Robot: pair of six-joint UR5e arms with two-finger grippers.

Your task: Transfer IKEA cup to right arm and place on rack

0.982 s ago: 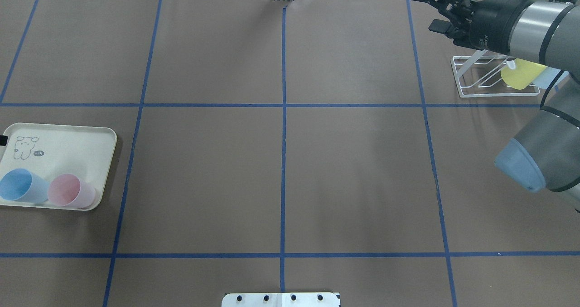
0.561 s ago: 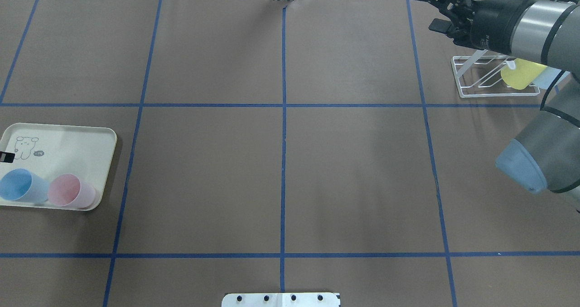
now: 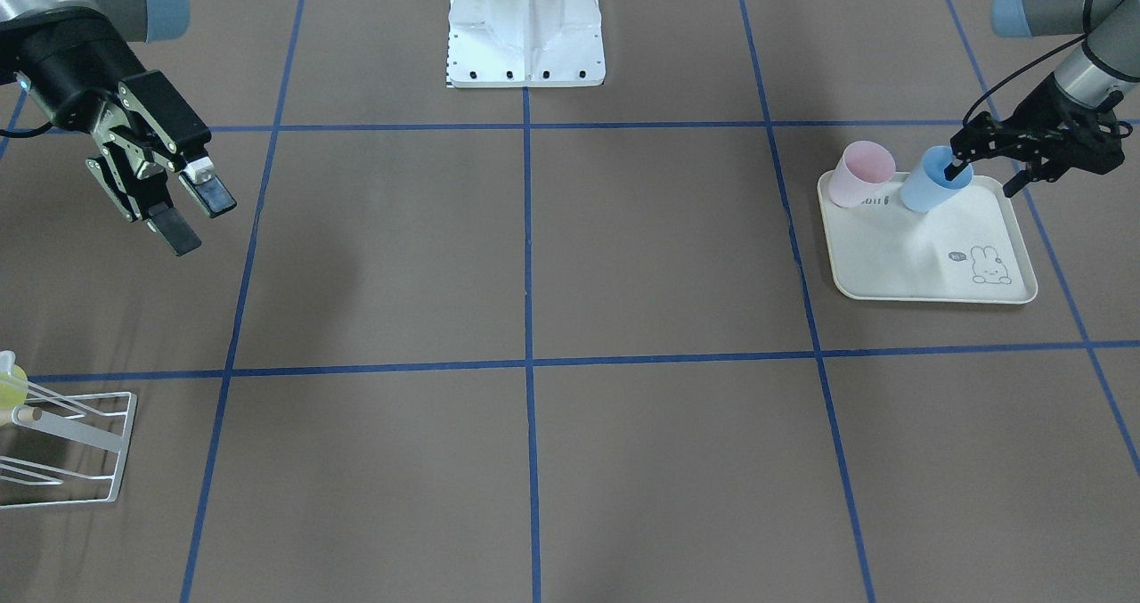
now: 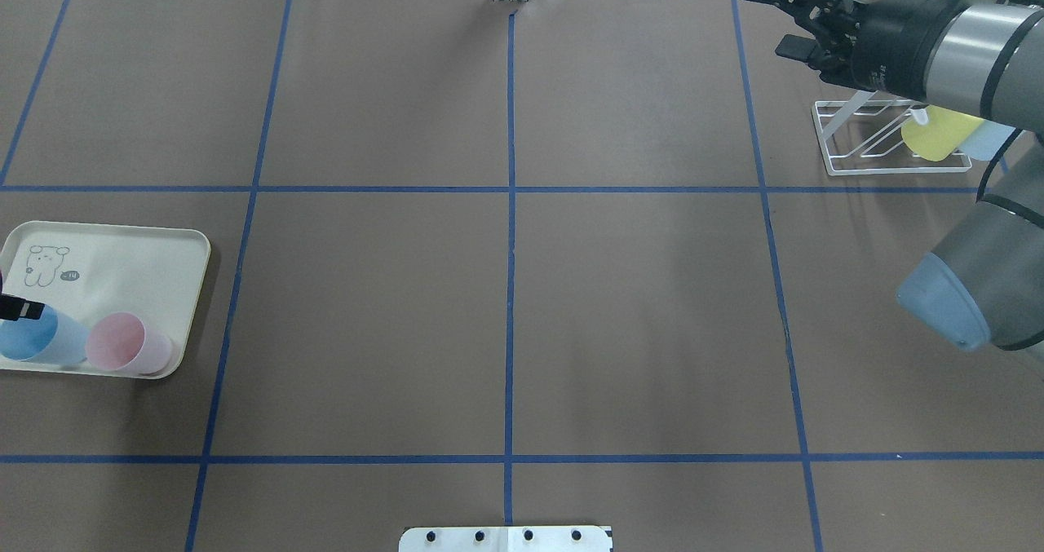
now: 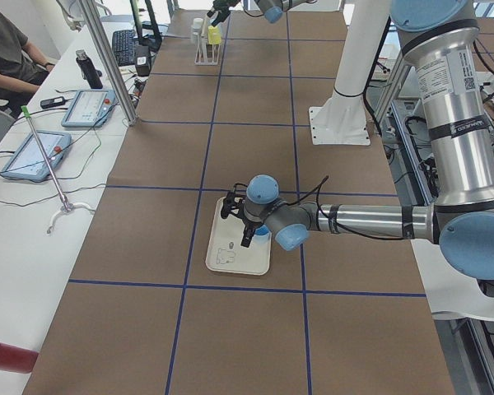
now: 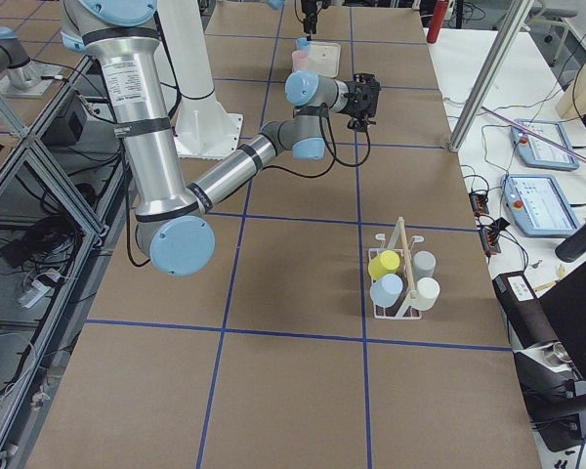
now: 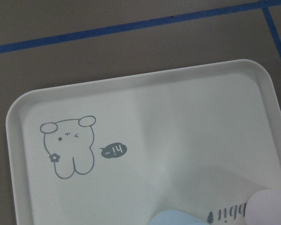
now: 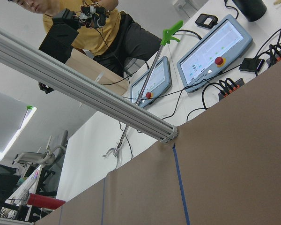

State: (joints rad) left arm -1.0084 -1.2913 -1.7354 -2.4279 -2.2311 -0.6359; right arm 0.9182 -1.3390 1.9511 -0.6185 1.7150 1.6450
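Blue plastic, the IKEA cup (image 3: 926, 189) stands upright on the cream tray (image 3: 935, 264), with its long axis vertical and its open mouth up. One of the left gripper's (image 3: 985, 180) fingers (image 3: 956, 174) dips just inside that mouth. The other finger hangs outside the rim, clear of the wall, so the jaws are spread astride the cup's wall without pinching it. A pink cup (image 3: 859, 175) stands just beyond the inner finger, close beside the blue one and also mouth up. The left arm (image 5: 370, 220) reaches out low and nearly level over the table, ending over the tray. The right arm (image 6: 234, 166) holds the right gripper (image 3: 191, 211) above bare table, fingers spread wide, nothing between them, tips angled downward. The white wire rack (image 3: 80, 447) carries a yellow cup (image 4: 938, 132). It sits off to one side of those fingertips and well apart from the left gripper's fingers.
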